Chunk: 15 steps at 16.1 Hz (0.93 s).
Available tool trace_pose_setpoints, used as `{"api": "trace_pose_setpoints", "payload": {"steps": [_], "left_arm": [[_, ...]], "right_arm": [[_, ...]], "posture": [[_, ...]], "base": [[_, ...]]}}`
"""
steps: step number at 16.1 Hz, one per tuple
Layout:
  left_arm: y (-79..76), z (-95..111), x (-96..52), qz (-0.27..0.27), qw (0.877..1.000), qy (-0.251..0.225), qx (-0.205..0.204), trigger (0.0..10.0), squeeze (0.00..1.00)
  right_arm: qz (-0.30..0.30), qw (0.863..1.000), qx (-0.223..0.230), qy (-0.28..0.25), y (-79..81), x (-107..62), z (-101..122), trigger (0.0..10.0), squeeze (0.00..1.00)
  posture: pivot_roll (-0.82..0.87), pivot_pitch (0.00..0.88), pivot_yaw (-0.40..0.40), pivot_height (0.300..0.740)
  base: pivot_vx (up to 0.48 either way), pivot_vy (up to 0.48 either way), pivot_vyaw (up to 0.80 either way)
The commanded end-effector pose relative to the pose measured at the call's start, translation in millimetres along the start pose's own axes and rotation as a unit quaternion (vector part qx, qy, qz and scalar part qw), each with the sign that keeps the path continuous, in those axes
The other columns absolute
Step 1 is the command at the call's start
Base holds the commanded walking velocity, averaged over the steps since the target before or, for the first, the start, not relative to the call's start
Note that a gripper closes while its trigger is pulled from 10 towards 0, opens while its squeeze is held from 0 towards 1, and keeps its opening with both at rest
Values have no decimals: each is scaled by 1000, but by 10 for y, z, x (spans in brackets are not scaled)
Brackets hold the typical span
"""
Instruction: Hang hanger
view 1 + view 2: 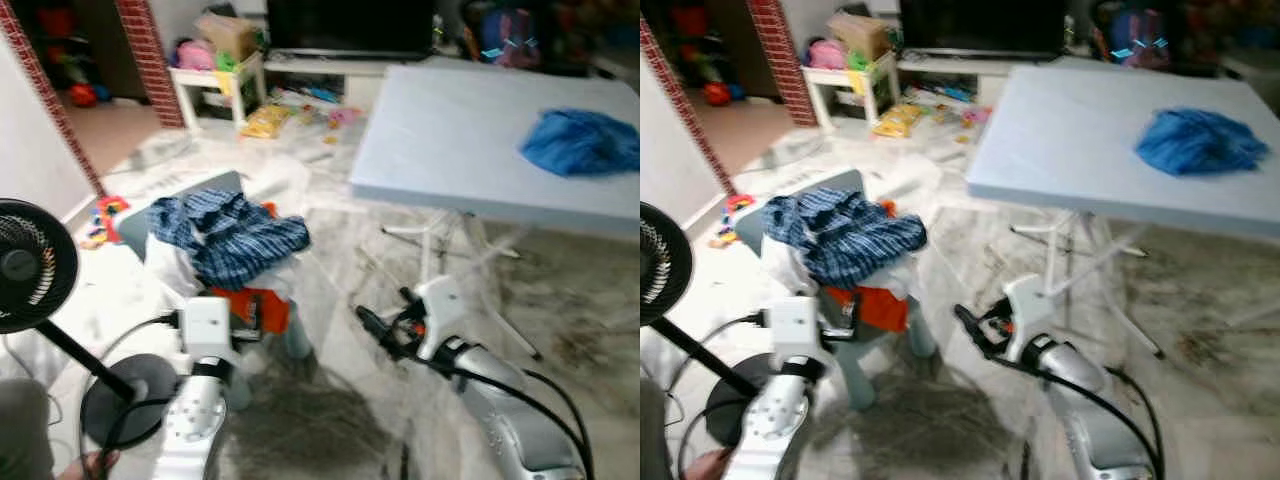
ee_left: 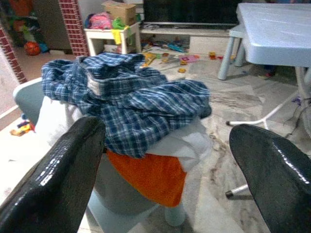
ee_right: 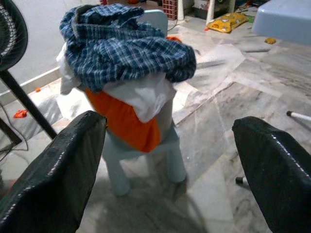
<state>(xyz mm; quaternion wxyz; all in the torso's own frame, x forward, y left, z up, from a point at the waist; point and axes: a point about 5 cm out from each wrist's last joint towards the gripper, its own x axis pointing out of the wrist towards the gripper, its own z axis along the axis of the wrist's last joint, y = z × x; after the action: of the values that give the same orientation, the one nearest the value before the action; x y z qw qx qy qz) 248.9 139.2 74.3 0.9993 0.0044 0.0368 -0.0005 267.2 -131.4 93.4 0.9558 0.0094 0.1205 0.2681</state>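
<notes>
A blue plaid shirt [image 1: 235, 232] is heaped on a small pale blue chair [image 1: 185, 190], over a white garment [image 2: 194, 143] and an orange one [image 1: 262, 305]. My left gripper [image 2: 167, 131] stands open just in front of the pile, nothing between its fingers. My right gripper [image 3: 170, 121] is also open and empty, high over the floor to the right of the chair, pointing at it. In the head views the left gripper [image 1: 250, 318] is close to the orange cloth and the right gripper [image 1: 378, 328] a little apart. I see no hanger.
A pale blue folding table [image 1: 450, 140] with a crumpled blue cloth [image 1: 582, 140] stands at the right. A black fan [image 1: 30, 265] on a round base [image 1: 130, 395] is at my left. A person's hand [image 1: 85, 465] shows at the bottom left. Toys litter the far floor.
</notes>
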Motion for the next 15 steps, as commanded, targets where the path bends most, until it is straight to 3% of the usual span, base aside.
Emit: {"api": "trace_pose_setpoints", "payload": {"steps": [1,7,15], "left_arm": [[80,24,2,11,1000,-3,6,10000,0],[67,23,12,8,1000,-3,4,10000,0],[91,46,97,15,1000,-4,1,10000,0]], "right_arm": [[14,1000,-7,-10,67,38,49,10000,0],[22,1000,-14,-11,90,40,47,10000,0],[28,999,-22,-14,108,58,58,10000,0]], "posture": [[-60,0,18,740],[-60,0,13,740],[-60,0,12,740]], "base": [[405,0,0],[406,0,741],[404,0,436]]}}
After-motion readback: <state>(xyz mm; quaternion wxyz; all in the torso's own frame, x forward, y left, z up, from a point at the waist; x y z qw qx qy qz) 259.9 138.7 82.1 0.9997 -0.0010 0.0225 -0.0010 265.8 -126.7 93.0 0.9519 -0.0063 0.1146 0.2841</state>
